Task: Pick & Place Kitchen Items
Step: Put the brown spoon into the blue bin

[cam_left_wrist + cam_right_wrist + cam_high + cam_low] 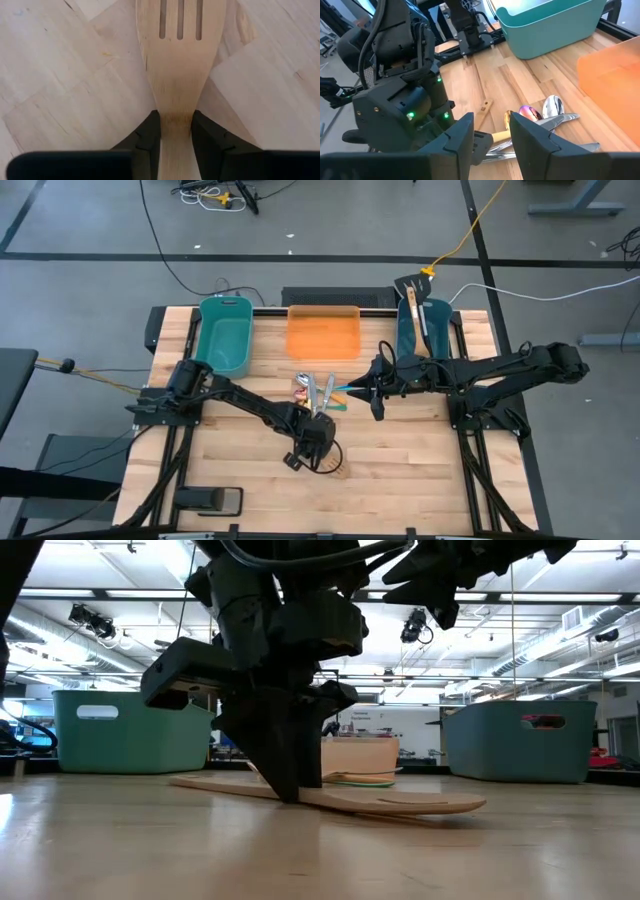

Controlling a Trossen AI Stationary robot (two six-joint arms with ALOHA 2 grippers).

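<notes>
A pale wooden slotted spatula [180, 55] lies flat on the table near its middle front; it also shows in the low view [400, 802]. My left gripper [315, 442] stands over it, pointing down, shut on its handle. My right gripper [492, 132] is closed on something, hovering just right of a pile of cutlery [320, 390]: silver spoons [552, 106], an iridescent spoon [529, 112] and a gold spoon [509, 117] lying on the table. A wooden utensil [411, 305] and a black turner [405, 285] stick out of the right teal tub [425, 330]. My left gripper pinches the spatula's handle [175, 125] between its two fingers, just behind where the handle widens into the slotted blade. The fingers [290, 785] come from above, pointing down, one on each long edge. The spatula lies on the table, its blade [430, 804] toward the table's front.
A second teal tub [225, 335] stands at the back left and an orange tray [323, 332] at the back middle. Bare wooden table [420, 470] lies to the front right and front left of the left gripper.
</notes>
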